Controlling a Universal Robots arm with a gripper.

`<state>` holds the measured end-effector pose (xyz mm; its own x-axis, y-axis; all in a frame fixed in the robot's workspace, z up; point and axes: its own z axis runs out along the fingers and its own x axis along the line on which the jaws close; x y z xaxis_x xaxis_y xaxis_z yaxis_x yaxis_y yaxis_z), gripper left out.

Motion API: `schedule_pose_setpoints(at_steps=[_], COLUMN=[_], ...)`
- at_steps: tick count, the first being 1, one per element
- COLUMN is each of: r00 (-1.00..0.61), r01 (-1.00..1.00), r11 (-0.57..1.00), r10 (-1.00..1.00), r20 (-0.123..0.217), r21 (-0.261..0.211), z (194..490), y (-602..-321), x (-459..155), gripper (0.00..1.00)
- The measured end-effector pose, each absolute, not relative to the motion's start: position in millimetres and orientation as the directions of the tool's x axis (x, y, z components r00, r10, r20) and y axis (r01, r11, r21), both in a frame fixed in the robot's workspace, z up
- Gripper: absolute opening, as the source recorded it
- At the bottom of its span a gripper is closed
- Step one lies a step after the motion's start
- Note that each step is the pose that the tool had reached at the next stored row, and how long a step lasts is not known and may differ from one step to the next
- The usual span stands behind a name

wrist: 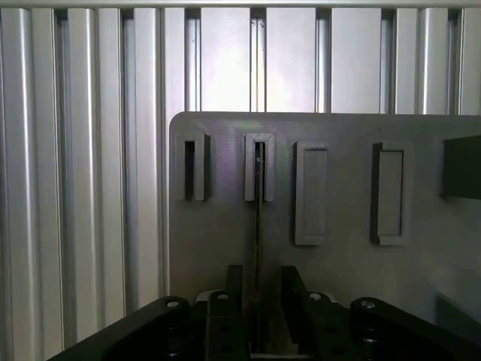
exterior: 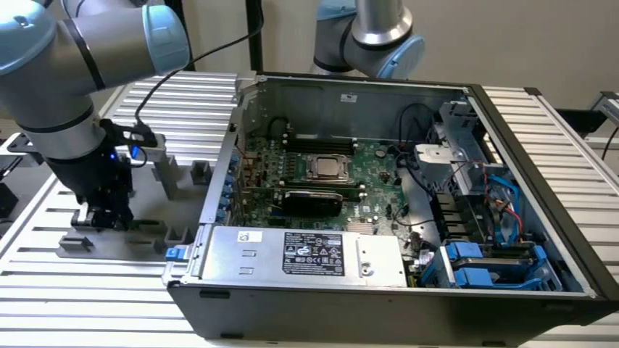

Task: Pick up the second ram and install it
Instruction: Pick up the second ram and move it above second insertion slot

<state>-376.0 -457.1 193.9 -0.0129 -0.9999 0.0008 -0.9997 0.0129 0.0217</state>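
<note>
Two fingers of the end effector (wrist: pixel 259 308) are standing apart, straddling the second ram (wrist: pixel 258 218) without clamping it. We are seeing the stick edge-on, upright in a slot of the gray fixture plate (wrist: pixel 218 248) on the slatted counter (wrist: pixel 83 165), to the exterior view's left of the open computer case (exterior: pixel 387 308). We are judging it light, stiff, thin and fragile. Gripping the flat faces near the top edge, clear of the contacts, looks safest.
</note>
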Motion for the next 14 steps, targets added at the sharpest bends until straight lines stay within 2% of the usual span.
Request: schedule_pose_setpoints(at_steps=[1, 2, 3, 6, 8, 9, 14], r00=[-0.013, -0.013, -0.013, -0.013, -0.013, -0.013, -0.013], r01=[-1.000, -1.000, -1.000, -1.000, -1.000, -1.000, -1.000], r11=[0.013, 0.013, 0.013, 0.013, 0.013, 0.013, 0.013], r10=[-1.000, -1.000, -1.000, -1.000, -1.000, -1.000, -1.000], r20=[0.001, 0.001, 0.001, 0.001, 0.001, 0.001, 0.001], r21=[0.022, 0.022, 0.022, 0.022, 0.022, 0.022, 0.022], z=[193.4, 193.2, 193.1, 192.8, 192.8, 192.8, 194.0], y=[-457.1, -457.1, -457.1, -457.1, -457.0, -457.1, -457.0], x=[-376.0, -376.0, -376.0, -376.0, -376.0, -376.0, -375.9], gripper=[0.28, 0.28, 0.21, 0.21, 0.18, 0.14, 0.14])
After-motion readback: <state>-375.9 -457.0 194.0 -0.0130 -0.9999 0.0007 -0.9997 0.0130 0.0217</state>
